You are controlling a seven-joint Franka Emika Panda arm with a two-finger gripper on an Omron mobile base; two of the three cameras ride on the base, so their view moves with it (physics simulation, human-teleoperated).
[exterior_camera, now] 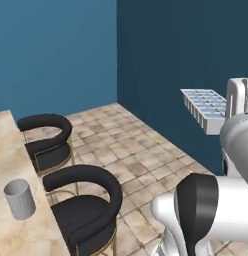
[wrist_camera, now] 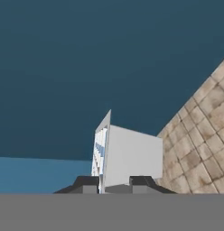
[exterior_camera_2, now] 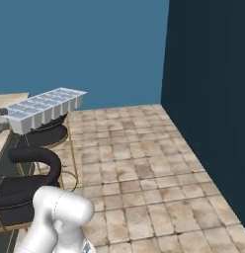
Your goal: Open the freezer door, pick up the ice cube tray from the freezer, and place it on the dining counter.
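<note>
The gripper is clamped narrowly on 1 end of the ice cube tray, held aloft over the tiled floor with its long axis level. The dining counter lies well off to the left, beyond 2 stools.

The tiled floor lies bare and open from the middle out toward 3 o'clock, bounded by the dark blue wall on that side. At 9 o'clock two black stools stand close against the dining counter, narrowing the approach. A grey cup stands on the slab near its edge beside the nearer stool.
</note>
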